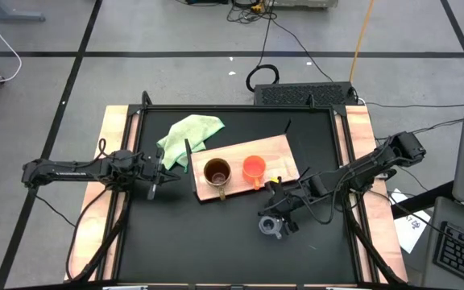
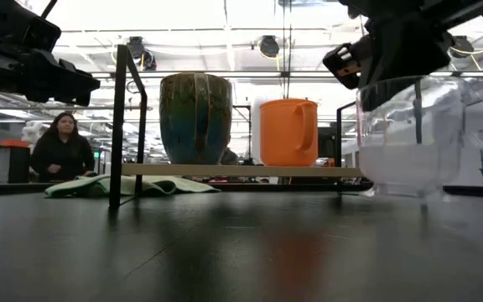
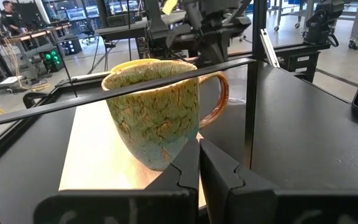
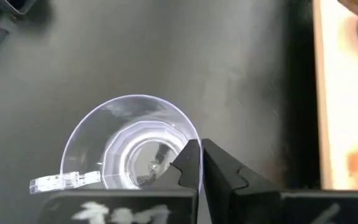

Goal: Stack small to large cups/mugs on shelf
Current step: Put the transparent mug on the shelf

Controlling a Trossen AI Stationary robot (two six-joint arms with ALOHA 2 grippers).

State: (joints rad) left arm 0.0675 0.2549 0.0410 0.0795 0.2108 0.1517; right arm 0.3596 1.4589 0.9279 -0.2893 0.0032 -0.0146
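My right gripper pinches the rim of the glass cup above the black table, just off the board where the orange cup stands, nearer this arm.

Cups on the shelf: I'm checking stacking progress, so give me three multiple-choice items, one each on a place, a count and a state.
1. The clear glass cup is:
A. on the shelf
B. held above the black table
C. inside the brown mug

2. Cups on the shelf:
A. one
B. two
C. three

3. The left hand is:
A. shut, holding nothing
B. open around the mug
C. shut on the mug's handle

Answers: 1 B, it is held above the black table, off the board. 2 B, only the brown mug and orange cup are there. 3 A, its fingers meet in front of the mug.
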